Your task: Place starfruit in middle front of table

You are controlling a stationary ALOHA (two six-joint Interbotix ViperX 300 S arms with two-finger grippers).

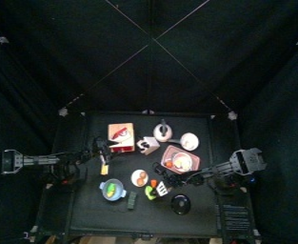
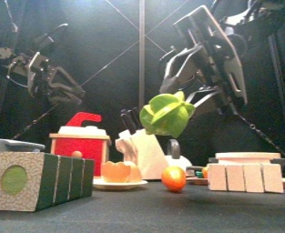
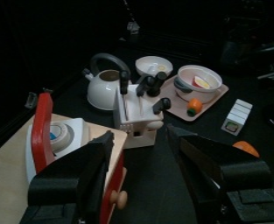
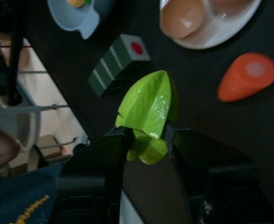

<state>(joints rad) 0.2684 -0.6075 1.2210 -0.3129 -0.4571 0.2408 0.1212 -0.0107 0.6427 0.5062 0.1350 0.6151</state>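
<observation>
Blue bowl (image 1: 114,189) apparently holds a yellow-green item (image 1: 113,187).

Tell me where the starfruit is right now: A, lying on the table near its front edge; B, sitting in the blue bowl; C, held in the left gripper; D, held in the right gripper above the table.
D: the right gripper's jaws clamp the starfruit, and the front view shows the fruit raised clear of the table.
</observation>
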